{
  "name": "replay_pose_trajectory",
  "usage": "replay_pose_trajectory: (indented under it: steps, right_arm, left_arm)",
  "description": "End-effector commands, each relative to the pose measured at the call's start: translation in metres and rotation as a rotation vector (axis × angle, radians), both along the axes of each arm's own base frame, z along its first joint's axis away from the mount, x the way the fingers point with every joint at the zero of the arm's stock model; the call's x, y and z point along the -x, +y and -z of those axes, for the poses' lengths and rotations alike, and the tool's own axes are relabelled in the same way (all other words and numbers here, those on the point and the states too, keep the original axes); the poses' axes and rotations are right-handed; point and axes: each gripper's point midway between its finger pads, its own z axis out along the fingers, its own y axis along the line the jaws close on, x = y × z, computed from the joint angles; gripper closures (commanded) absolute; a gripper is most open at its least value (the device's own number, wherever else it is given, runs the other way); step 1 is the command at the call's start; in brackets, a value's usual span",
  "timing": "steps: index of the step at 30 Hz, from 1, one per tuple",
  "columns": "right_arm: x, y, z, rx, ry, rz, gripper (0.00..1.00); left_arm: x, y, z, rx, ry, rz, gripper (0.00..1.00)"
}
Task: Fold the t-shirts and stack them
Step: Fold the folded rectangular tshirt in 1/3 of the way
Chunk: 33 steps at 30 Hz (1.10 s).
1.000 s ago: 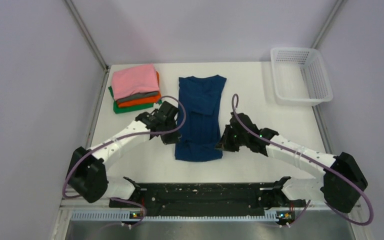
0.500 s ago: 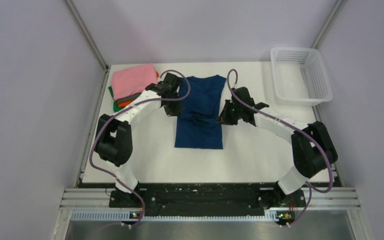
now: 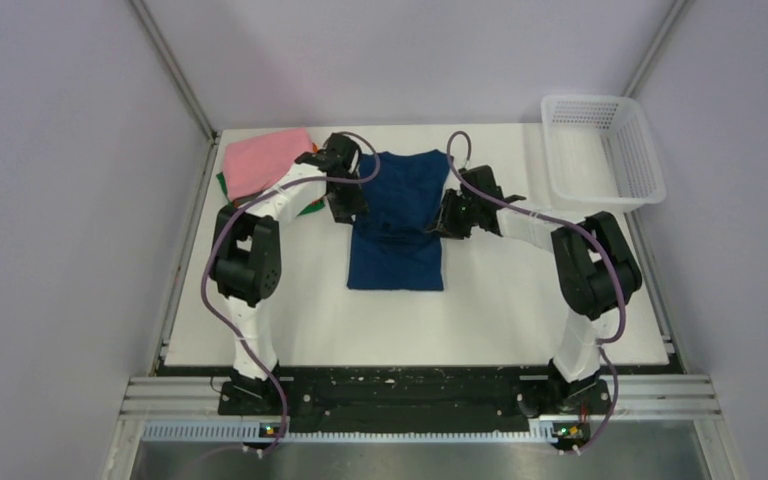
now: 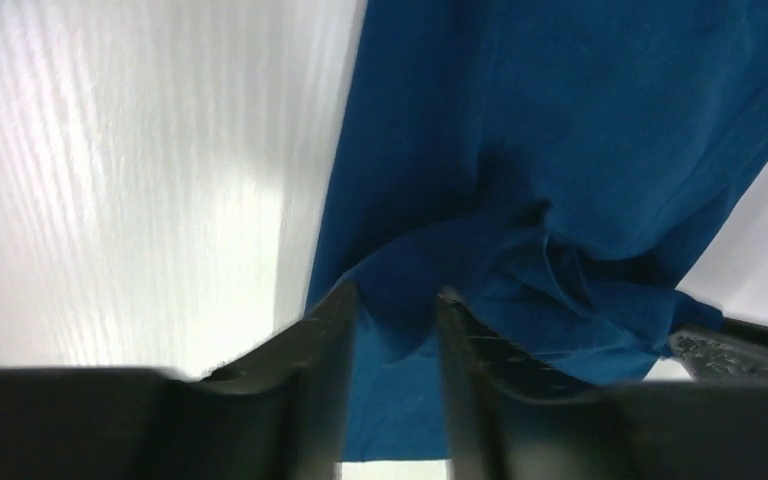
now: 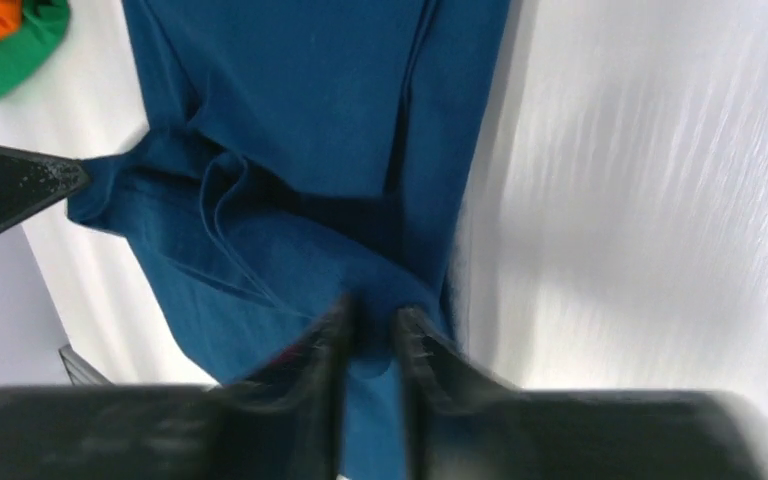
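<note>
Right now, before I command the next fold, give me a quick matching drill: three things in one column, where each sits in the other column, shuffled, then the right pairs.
Things:
1. navy t-shirt
2. pink t-shirt
3. white mesh basket

Places:
A. folded, at the far left corner of the table
B. at the far right corner
C. mid-table, being released at its side edges by the left gripper and the right gripper

Pairs: 1-C, 2-A, 3-B
</note>
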Motion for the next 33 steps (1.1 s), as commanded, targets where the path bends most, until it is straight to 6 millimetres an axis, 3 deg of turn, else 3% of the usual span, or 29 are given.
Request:
replay_pose_trajectory:
  steps: [1,4,5,6,10,13,17,20,26,30,33]
  right_arm:
    - [-0.04,0.008,-0.028,-0.069,-0.141,-0.022,0.55]
    - [-0.039,0.009,-0.039,-0.088,-0.18,-0.036,0.33]
    - [-0.036,0.007,-0.045,-0.093,-0.199,-0.033,0.27]
    - [-0.033,0.006,-0.049,-0.095,-0.219,-0.034,0.21]
    - [-0.002,-0.005,-0.05,-0.086,-0.215,-0.054,0.11]
    - [0.03,-0.005,-0.048,-0.023,-0.221,-0.11,0.02]
    - [0.062,0.022,-0.057,0.002,-0.278,-0.252,0.01]
    - [0.067,0.049,-0.056,-0.03,-0.297,-0.312,0.01]
    - [0.049,0.085,-0.033,-0.015,-0.271,-0.383,0.01]
    - [0.003,0.103,-0.039,0.005,-0.367,-0.337,0.01]
    - [-0.044,0.11,-0.049,0.044,-0.438,-0.253,0.01]
  left_arm:
    - [-0.016,-0.011,-0.015,0.052,-0.031,0.058,0.47]
    - [-0.016,-0.01,-0.033,0.059,-0.074,0.067,0.21]
    - [-0.015,-0.008,-0.043,0.061,-0.099,0.067,0.05]
    - [-0.012,-0.006,-0.049,0.058,-0.112,0.063,0.02]
    - [0.014,0.01,-0.06,0.031,-0.127,0.037,0.01]
    - [0.043,0.02,-0.058,0.037,-0.115,0.018,0.01]
    - [0.09,0.034,-0.04,0.049,-0.065,-0.009,0.01]
    - [0.127,0.044,-0.021,0.053,-0.011,-0.034,0.01]
    - [0.164,0.051,-0.013,0.108,-0.031,-0.058,0.01]
    - [0.174,0.05,-0.013,0.14,-0.031,-0.058,0.01]
    - [0.177,0.052,-0.01,0.132,-0.023,-0.063,0.01]
